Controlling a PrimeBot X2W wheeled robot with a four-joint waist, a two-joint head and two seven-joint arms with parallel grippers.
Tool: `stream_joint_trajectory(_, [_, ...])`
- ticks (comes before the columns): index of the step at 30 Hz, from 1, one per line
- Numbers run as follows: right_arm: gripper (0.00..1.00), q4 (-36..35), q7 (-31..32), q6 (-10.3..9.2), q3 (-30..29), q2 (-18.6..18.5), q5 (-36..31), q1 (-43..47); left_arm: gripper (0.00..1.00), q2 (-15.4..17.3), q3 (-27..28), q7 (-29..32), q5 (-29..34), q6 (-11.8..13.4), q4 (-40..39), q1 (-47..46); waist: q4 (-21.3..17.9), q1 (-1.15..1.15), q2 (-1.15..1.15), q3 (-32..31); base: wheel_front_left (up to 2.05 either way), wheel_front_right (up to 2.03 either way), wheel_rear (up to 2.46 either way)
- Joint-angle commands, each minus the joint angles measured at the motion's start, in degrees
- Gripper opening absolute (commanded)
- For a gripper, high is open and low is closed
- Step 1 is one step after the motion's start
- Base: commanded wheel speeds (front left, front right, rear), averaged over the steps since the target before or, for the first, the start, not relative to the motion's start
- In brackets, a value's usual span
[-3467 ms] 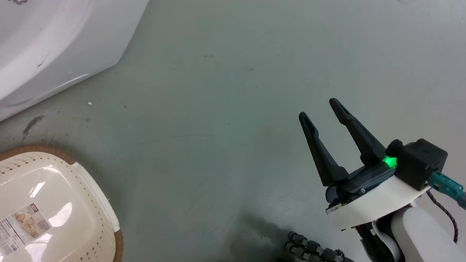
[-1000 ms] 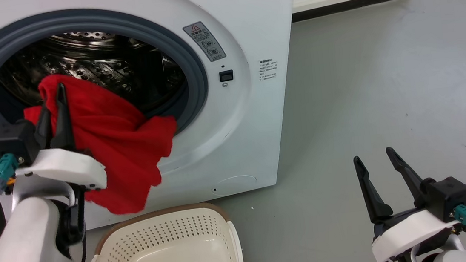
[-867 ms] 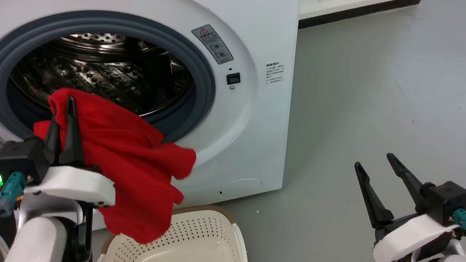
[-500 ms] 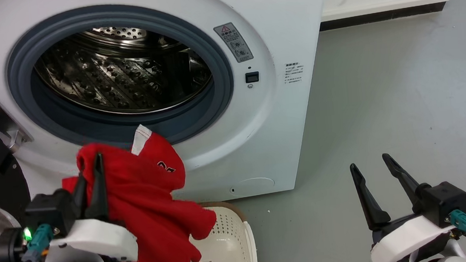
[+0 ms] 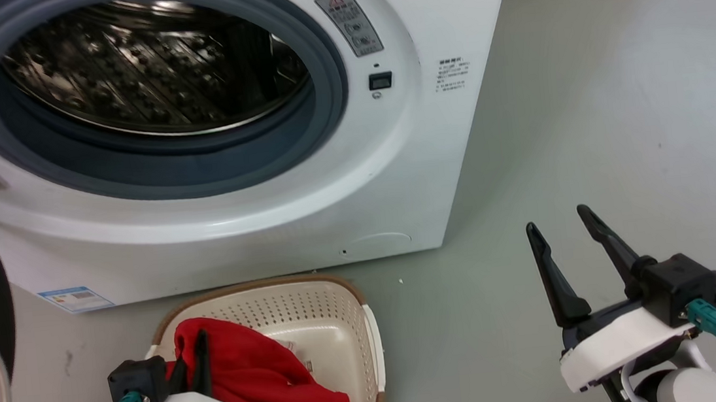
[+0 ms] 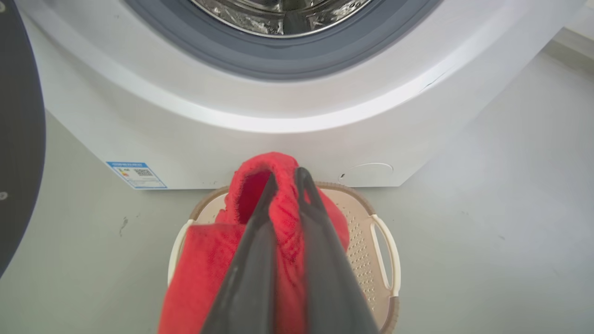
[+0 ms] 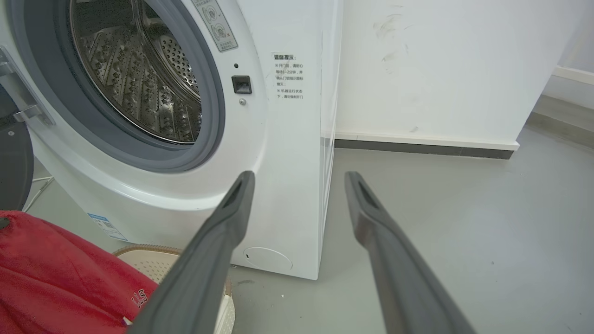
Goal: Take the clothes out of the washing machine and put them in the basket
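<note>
Red garment (image 5: 264, 381) had come down from porthole height to above the basket (image 5: 336, 315), left jaws clamped on it pending release; right jaws apart, idle.

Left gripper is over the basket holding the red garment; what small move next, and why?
Probably open the left gripper and let go: it is shut on a fold of the clothes, the fabric hangs over the basket, and the washing machine looks empty.
</note>
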Motion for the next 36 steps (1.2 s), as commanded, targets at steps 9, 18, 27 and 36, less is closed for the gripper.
stream_joint_trajectory(9, [1.00,-0.5,-1.0,-0.04,0.9,0.1,-0.4,-4.9,0.00,-2.3,-0.2,-4.8,-0.4,-4.1,14.9,-9.7,-3.9,0.00,0.00,9.9,0.00,0.00,0.00])
stream_joint_trajectory(18, [1.00,-0.2,-2.1,-0.04,1.7,0.1,0.0,-7.8,0.00,-4.5,-1.1,-6.6,-0.8,-7.9,32.3,-17.2,-6.5,0.00,0.00,16.3,0.00,0.00,0.00])
stream_joint_trajectory(27, [1.00,0.4,-3.4,-0.04,3.7,0.1,1.1,-10.6,0.00,-6.3,-0.9,-7.5,-2.1,-10.9,49.0,-22.8,-8.9,0.00,0.00,21.7,0.00,0.00,0.00])
stream_joint_trajectory(36, [1.00,0.2,-4.8,-0.05,4.3,0.1,0.8,-13.3,0.00,-5.4,-1.0,-8.3,-2.2,-13.0,58.8,-29.6,-11.0,0.00,0.00,27.9,0.00,0.00,0.00])
